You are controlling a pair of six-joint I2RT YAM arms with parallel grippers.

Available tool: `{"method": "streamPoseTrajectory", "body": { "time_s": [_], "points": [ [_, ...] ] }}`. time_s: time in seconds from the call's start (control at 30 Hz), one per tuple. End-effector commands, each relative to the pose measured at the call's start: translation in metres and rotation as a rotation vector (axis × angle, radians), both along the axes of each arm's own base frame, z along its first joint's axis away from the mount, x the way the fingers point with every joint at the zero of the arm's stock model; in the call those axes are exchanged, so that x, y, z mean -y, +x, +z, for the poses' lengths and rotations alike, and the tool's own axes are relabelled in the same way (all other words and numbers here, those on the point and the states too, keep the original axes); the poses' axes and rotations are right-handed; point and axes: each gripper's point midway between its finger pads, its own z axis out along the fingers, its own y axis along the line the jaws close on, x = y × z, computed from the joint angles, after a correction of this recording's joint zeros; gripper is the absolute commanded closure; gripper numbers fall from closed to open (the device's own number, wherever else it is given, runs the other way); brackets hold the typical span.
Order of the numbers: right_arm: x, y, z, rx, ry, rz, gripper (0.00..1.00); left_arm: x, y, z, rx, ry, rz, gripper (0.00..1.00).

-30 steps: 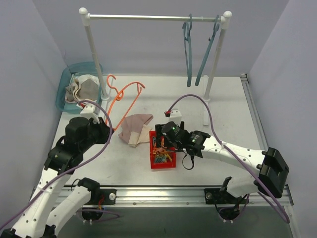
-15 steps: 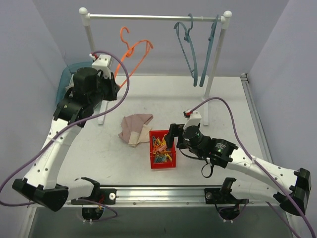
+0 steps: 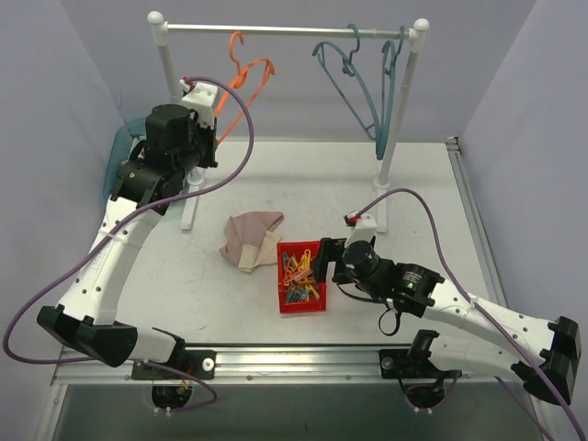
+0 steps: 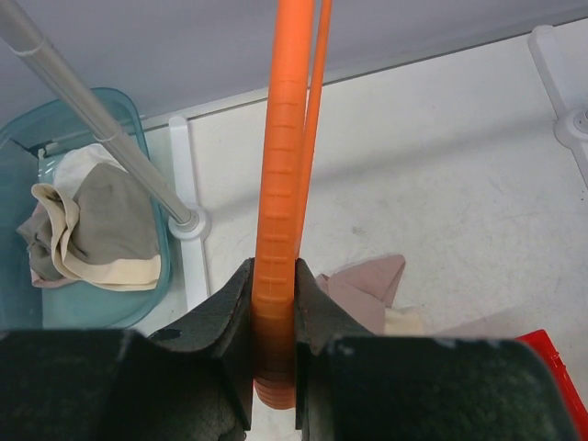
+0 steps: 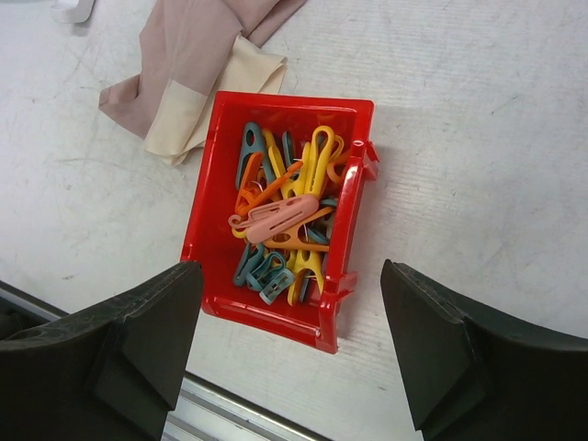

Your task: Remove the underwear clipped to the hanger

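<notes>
Pegs (image 5: 280, 216) in yellow, orange, teal and pink fill the red bin (image 5: 207, 184), piled loosely across its single compartment. We see the right claw (image 5: 289, 285) above this bin with its fingers spread wide, gripping nothing. At 10 o'clock from the bin, just beside it, the underwear (image 3: 250, 239) lies crumpled on the tabletop (image 3: 367, 184), its cream band toward the bin; no clip holds it. At the tabletop's 10 o'clock corner sits a teal basket (image 4: 37, 138) holding cream and beige cloths (image 4: 101, 225) in a heap. The left claw (image 4: 274, 303) is raised and pinches the bar of the hanger (image 3: 248, 78), whose hook reaches the rail (image 3: 285, 32) at 12 o'clock; we cannot tell whether it rests on it. Two teal hangers (image 3: 358, 83) hang further along the rail toward 1 o'clock
</notes>
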Motion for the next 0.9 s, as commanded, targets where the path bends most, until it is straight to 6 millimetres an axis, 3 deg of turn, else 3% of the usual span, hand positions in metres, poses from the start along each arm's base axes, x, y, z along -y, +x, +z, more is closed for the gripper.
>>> {"method": "streamPoseTrajectory", "body": {
  "time_s": [0.0, 0.1, 0.27, 0.6, 0.83, 0.87],
  "points": [
    [-0.001, 0.003, -0.002, 0.013, -0.008, -0.006, 0.2, 0.002, -0.007, 0.069, 0.211, -0.053, -0.044, 0.98],
    [-0.002, 0.003, -0.003, 0.011, -0.011, -0.005, 0.2, 0.006, -0.018, 0.071, 0.218, -0.068, -0.084, 0.97],
    [-0.005, 0.004, -0.003, 0.008, -0.012, -0.001, 0.2, -0.012, -0.014, 0.081, 0.277, -0.041, -0.002, 0.97],
    [-0.006, 0.005, 0.003, 0.012, 0.014, -0.008, 0.2, -0.024, 0.022, 0.052, 0.155, 0.011, 0.082, 0.98],
    [-0.001, 0.002, 0.002, 0.015, 0.021, -0.013, 0.2, -0.021, 0.024, 0.045, 0.121, -0.032, 0.062, 0.97],
    [-0.001, 0.002, 0.001, 0.014, 0.02, -0.014, 0.2, -0.021, 0.02, 0.048, 0.132, -0.037, 0.059, 0.89]
  ]
}}
